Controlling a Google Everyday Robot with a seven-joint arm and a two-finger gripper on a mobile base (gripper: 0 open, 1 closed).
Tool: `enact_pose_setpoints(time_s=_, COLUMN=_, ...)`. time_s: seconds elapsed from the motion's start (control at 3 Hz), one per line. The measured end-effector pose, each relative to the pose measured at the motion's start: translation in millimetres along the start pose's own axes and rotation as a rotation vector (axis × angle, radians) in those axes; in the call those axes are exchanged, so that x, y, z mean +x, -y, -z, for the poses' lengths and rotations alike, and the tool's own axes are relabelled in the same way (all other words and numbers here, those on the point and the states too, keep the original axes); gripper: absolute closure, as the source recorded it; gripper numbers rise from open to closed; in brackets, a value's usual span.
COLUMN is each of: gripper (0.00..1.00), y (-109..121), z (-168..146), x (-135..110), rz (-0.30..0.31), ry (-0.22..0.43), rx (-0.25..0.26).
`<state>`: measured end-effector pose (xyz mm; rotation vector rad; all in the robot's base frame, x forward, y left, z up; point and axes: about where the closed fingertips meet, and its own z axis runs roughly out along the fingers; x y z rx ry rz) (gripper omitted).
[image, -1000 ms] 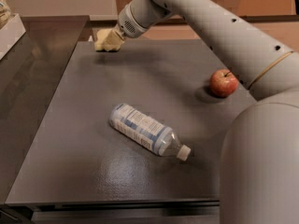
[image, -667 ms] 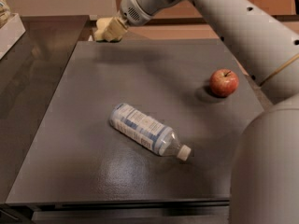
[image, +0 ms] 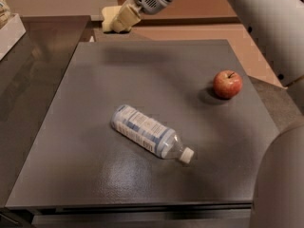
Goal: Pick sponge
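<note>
The pale yellow sponge (image: 109, 17) hangs in the air above the far left corner of the dark grey table (image: 156, 65), well off the surface. My gripper (image: 119, 23) reaches in from the upper right, and its cream fingers (image: 127, 16) are closed on the sponge's right side. The white arm runs off to the top right of the view.
A clear plastic water bottle (image: 147, 133) with a white cap lies on its side in the middle of the table. A red apple (image: 227, 84) stands at the right. A white box edge (image: 10, 31) sits on the counter at far left. My body fills the lower right.
The gripper has risen with the sponge in it, from the table's far left corner to well above it. The bottle and apple have not moved.
</note>
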<state>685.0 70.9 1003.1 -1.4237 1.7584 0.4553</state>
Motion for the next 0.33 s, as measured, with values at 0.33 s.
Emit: enact_pose_setpoints(time_s=0.33, gripper=1.00, y=-0.4, z=0.1, x=0.5, rz=0.001, ry=0.000, rx=-0.002)
